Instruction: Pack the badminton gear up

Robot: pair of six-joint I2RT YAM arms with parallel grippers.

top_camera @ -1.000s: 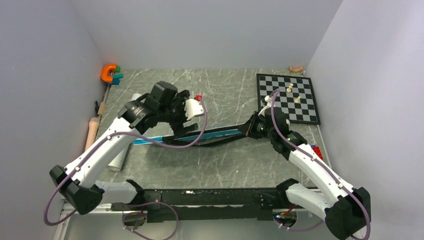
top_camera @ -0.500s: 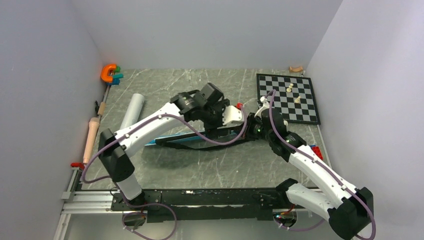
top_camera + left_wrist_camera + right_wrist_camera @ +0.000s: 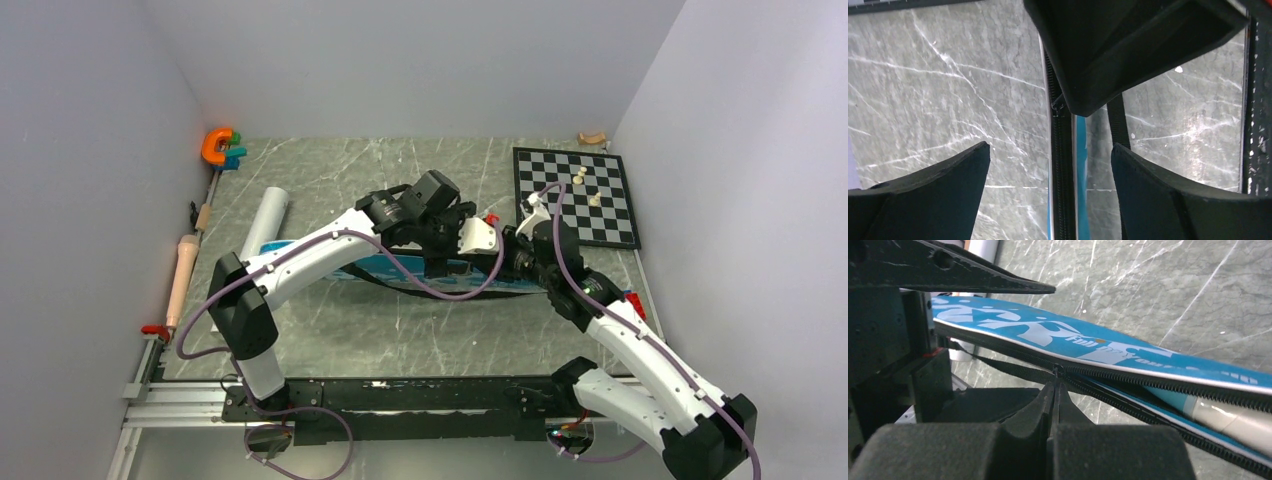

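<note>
Two arms meet over the middle of the worktop (image 3: 400, 335), where the blue bag (image 3: 390, 268) stands on edge with its long side going left to right. The right gripper (image 3: 1054, 386) is clenched on the zip pull (image 3: 1055, 371) on the bag's top edge; its fingers are pressed together, with only the small tab between them. On one side of the pull the two rows of zip teeth are apart. In that gap the right wrist view shows a white handle (image 3: 1233, 422) joined to a light-blue part, inside the bag.

The left gripper (image 3: 1049, 150) is released. Its fingers (image 3: 938, 185) stand wide apart, one on each side of the zip line, and they touch nothing I can see. In the left wrist view the tip of the right gripper is just beyond them, on the pull. The black strap (image 3: 1118, 120) runs beside the zip.

The white tube (image 3: 268, 215) lies on the worktop to the left, outside the bag and just beside its left end. I cannot tell if they touch. A chessboard (image 3: 575, 195) with a few pieces is at the far right, and an orange clamp (image 3: 217, 145) is in the far left corner, both well apart from the bag.
</note>
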